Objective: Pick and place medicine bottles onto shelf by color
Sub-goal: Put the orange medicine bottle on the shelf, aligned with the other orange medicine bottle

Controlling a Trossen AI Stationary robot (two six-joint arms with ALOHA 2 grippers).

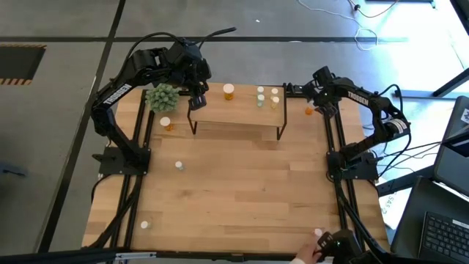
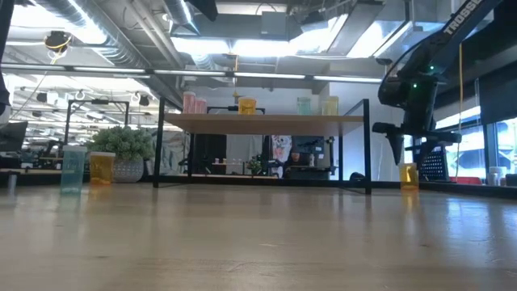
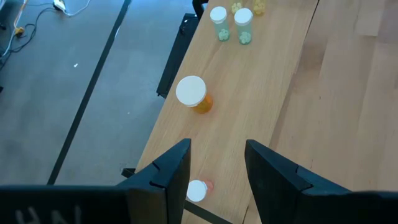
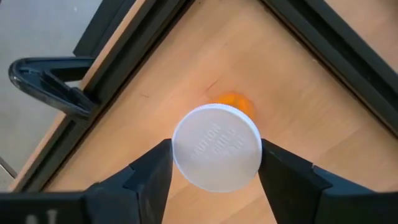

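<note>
The shelf point(image 1: 234, 111) stands at the table's far side and carries an orange bottle point(image 1: 229, 91), pale green bottles point(image 1: 260, 99) and pink bottles point(image 2: 194, 103). My left gripper point(image 1: 196, 99) hovers open over the shelf's left end. In its wrist view a pink bottle point(image 3: 198, 190) stands far below the gap and the orange bottle point(image 3: 194, 94) stands beyond. My right gripper point(image 4: 216, 163) is open, pointing down right of the shelf. Its fingers flank the white cap point(image 4: 216, 146) of a small orange bottle point(image 2: 409, 175) that stands upright on the table. My right gripper comes from above with one finger point(image 4: 155, 177) on each side of the orange bottle's white cap point(image 4: 186, 155). I cannot tell whether the fingers touch it. The bottle stands upright on the table.
A spiky green plant point(image 1: 163, 97) sits by the shelf's left end, with an orange bottle point(image 1: 168, 123) near it. More small bottles stand loose on the table point(image 1: 179, 166), point(image 1: 144, 225), point(image 1: 318, 232). A person's hand point(image 1: 306, 254) reaches in at the near right corner.
</note>
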